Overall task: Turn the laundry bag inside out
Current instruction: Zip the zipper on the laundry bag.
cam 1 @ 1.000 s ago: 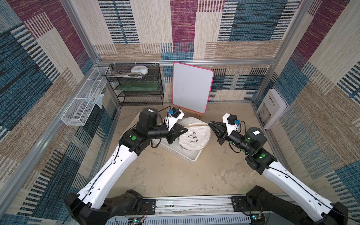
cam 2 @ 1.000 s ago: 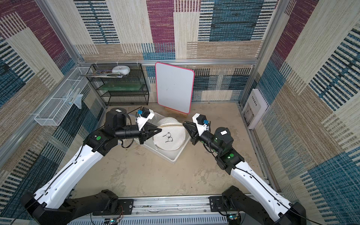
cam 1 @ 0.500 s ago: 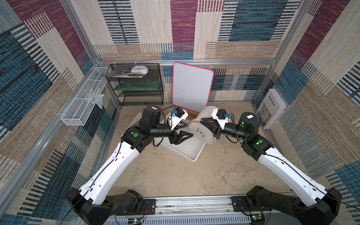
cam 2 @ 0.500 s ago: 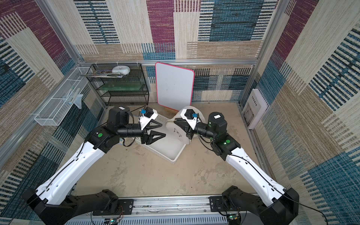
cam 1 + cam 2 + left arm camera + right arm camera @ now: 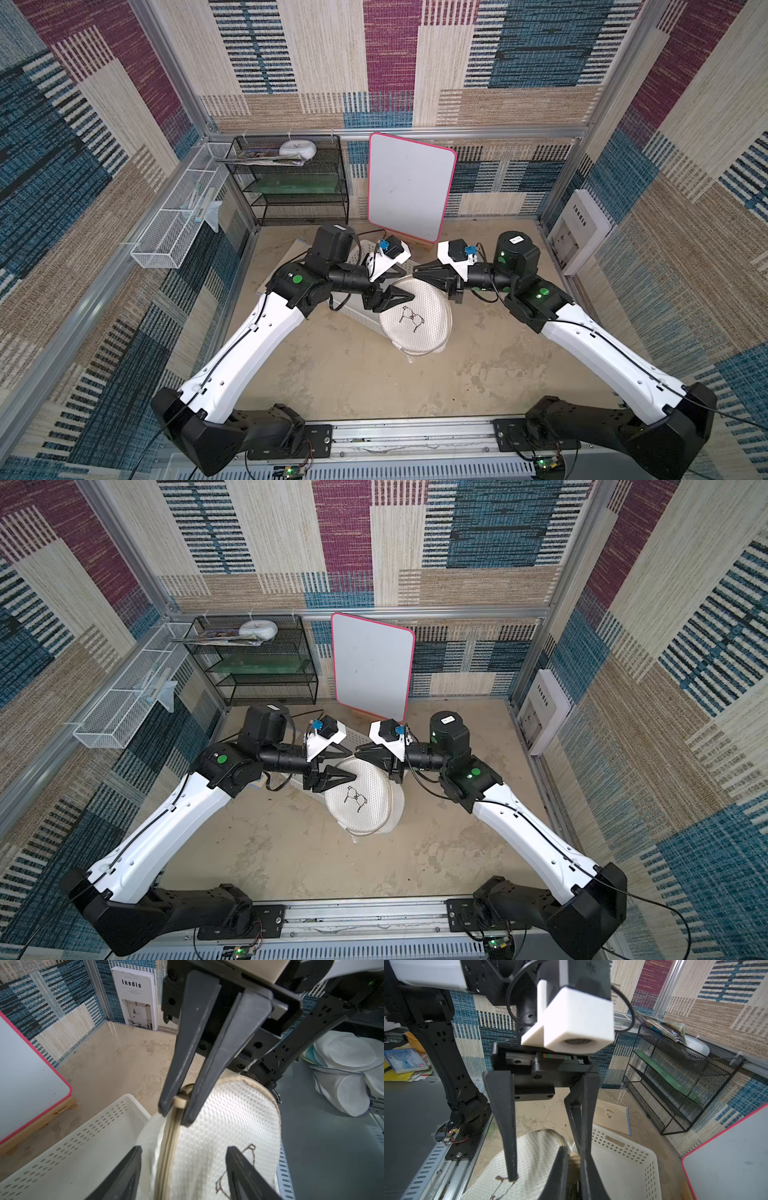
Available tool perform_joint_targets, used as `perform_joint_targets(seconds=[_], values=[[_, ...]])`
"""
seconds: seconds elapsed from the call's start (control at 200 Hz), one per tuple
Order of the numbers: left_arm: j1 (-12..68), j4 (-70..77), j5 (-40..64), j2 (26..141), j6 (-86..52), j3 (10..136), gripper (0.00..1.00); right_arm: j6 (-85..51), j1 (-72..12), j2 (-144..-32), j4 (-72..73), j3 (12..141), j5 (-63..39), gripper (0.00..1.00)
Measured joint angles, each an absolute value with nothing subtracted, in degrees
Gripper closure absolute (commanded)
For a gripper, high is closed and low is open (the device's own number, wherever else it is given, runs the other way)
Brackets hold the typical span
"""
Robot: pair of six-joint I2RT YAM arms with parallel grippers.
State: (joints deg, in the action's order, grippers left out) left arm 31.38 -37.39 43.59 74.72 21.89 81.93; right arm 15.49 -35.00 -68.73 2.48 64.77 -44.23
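Observation:
The laundry bag (image 5: 422, 328) (image 5: 368, 808), a round white mesh bag with a dark spectacles mark, hangs tilted in the air over the front of the basket. My right gripper (image 5: 417, 270) (image 5: 357, 751) (image 5: 573, 1159) is shut on the beige rim at its top, as the left wrist view also shows on the bag (image 5: 228, 1118). My left gripper (image 5: 407, 283) (image 5: 351, 763) (image 5: 184, 1148) is open, its fingers astride the upper rim, one over the marked panel. In the right wrist view the bag (image 5: 533, 1157) lies under both grippers.
A white perforated basket (image 5: 353, 309) (image 5: 72, 1157) (image 5: 623, 1163) sits below the bag, on the table beside a sheet of paper (image 5: 286, 257). A pink-edged whiteboard (image 5: 409, 187) and a black wire shelf (image 5: 291, 183) stand at the back. A book (image 5: 582, 232) leans on the right wall.
The left gripper has opened and let go. The right gripper lifted the bag by its rim off the basket and brought it forward, so it now hangs tilted over the basket's front.

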Motion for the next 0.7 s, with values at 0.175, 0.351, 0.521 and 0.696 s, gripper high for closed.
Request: perform_joint_targets(seconds=[0.175, 0.351, 0.521, 0.696], values=[[31.40, -37.45, 43.46, 74.85, 23.09, 81.80, 0.58, 15.86, -35.83, -69.43, 2.28, 65.36, -45.04, 1.00], [31.40, -37.76, 43.48, 75.99, 23.09, 82.30, 0.92, 15.90, -36.77, -69.84, 2.26, 65.52, -45.08, 1.00], [31.53, -37.80, 43.48, 76.09, 23.27, 82.50, 1.00, 15.68, -36.93, -68.73, 2.50, 64.53, -42.74, 1.00], [31.40, -36.82, 41.43, 74.91, 23.05, 81.36, 1.00, 12.71, -36.82, -63.83, 4.73, 60.12, -31.88, 1.00]])
